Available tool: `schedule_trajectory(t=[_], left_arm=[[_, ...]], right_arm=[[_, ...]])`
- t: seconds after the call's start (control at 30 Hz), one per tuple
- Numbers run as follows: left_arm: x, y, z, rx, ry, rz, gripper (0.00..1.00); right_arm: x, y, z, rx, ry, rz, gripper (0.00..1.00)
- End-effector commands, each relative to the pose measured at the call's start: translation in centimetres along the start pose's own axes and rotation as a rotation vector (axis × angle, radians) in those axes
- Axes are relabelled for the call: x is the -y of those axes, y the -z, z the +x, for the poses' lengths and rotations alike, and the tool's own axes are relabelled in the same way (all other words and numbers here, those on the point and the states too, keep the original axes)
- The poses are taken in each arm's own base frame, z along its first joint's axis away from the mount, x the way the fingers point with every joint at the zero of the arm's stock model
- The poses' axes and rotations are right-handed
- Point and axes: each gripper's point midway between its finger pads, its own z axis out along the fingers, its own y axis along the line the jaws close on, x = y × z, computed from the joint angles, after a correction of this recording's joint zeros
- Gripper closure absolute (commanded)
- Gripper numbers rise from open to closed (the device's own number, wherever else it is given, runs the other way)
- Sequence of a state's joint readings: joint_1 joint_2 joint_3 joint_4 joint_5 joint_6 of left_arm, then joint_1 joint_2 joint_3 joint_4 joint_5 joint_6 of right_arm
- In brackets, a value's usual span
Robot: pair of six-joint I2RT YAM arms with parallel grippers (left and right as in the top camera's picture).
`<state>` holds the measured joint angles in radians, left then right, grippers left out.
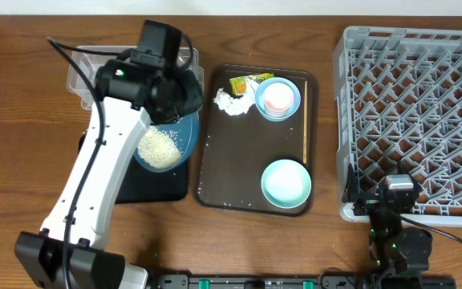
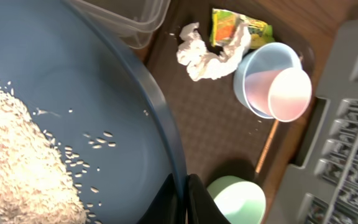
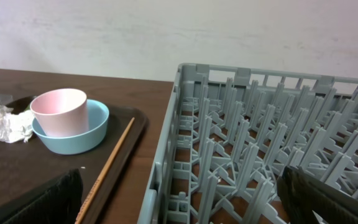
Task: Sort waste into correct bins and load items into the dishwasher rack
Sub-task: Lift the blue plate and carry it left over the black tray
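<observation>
jaws pinch plate [image 2: 104, 124] rim, rice [image 2: 17, 168] close-up

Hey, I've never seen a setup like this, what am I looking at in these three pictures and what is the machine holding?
These are two robot arms at a wooden table. One picture looks down from above; the other two come from cameras on each arm's wrist.

The left pincer grips the rim of a dark blue plate carrying loose rice, held over a black tray, beside a clear container.

The right pincer sits low by the grey rack, open and holding nothing.

On the brown serving tray lie a crumpled tissue, a yellow-green wrapper, a pink cup inside a blue bowl, a second bowl and a chopstick.
</observation>
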<state>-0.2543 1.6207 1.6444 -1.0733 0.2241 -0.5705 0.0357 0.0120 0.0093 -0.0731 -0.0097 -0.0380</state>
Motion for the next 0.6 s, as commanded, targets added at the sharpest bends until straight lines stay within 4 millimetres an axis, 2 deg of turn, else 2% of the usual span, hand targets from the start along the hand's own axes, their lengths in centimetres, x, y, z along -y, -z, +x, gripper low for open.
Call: schedule_trajectory(t=[0.0, 0.1, 0.27, 0.57], left_arm=[[1.1, 0.7, 0.7, -0.056, -0.052, 0.113, 0.94], [1.3, 0.9, 0.9, -0.091, -0.066, 0.176, 0.94], [0.5, 0.9, 0.8, -0.130, -0.013, 0.222, 0.94], [-3.0, -0.4, 0.6, -0.165, 0.086, 0.194, 0.94]], right_arm=[[0.2, 0.0, 0.1, 0.000, 0.011, 0.007, 0.01], [0.2, 0.0, 0.1, 0.000, 0.011, 0.007, 0.01], [0.2, 0.0, 0.1, 0.000, 0.011, 0.007, 0.01], [0.2, 0.0, 0.1, 0.000, 0.011, 0.007, 0.01]])
